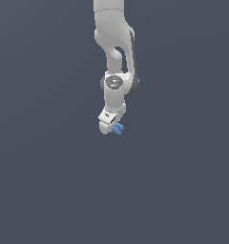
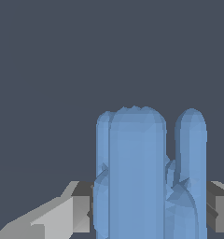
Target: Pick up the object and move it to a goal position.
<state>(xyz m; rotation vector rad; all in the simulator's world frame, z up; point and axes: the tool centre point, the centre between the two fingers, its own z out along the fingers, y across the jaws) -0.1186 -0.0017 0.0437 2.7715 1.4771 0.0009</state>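
Carrying blue object (image 1: pixel 119 129) aloft, clamped in gripper (image 1: pixel 117 129).
Transport step, by my judgement; pick looks done. No goal marker visible; next move needs steady travel, grip held.

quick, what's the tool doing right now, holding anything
Tool: shut on the blue object, which sits between its fingers and sticks out past them.

One white arm (image 1: pixel 114 57), one gripper (image 1: pixel 117 128), and seemingly one blue object (image 2: pixel 142 172).
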